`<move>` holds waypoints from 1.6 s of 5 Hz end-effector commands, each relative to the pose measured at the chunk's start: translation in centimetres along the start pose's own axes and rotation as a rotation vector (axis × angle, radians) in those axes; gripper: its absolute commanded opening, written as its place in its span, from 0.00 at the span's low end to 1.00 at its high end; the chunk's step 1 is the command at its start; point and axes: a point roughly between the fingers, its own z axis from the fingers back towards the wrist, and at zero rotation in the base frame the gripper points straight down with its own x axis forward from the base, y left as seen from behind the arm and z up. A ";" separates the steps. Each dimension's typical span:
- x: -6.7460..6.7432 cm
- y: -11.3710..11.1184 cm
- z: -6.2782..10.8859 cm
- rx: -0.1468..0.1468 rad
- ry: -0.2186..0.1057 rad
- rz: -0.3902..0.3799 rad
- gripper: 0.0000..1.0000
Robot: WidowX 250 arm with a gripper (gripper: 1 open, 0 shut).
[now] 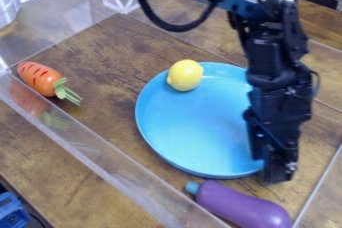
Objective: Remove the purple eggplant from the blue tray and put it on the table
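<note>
The purple eggplant [249,208] lies on its side on the table [110,132], just in front of the blue tray [187,122] and outside its rim, with its small teal stem pointing left. My gripper [277,170] points steeply down over the tray's front right rim, just above and behind the eggplant. Nothing shows in its grasp. Its dark fingers blur together, so I cannot make out how far apart the jaws stand. A yellow lemon [186,75] rests on the tray's back left part.
An orange carrot [40,79] with a green top lies on the table at the far left. Clear acrylic walls [80,147] run along the left and front edges. The black arm [274,42] rises over the tray's right side.
</note>
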 end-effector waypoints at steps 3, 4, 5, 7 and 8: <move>2.3 -0.5 1.4 0.033 -0.045 0.070 0.00; 2.3 -0.9 1.2 0.038 -0.042 0.094 0.00; 1.4 -0.5 1.5 0.035 -0.031 0.079 0.00; -0.4 0.4 2.2 0.028 -0.009 0.050 0.00; -1.4 0.6 1.9 0.025 -0.004 0.049 0.00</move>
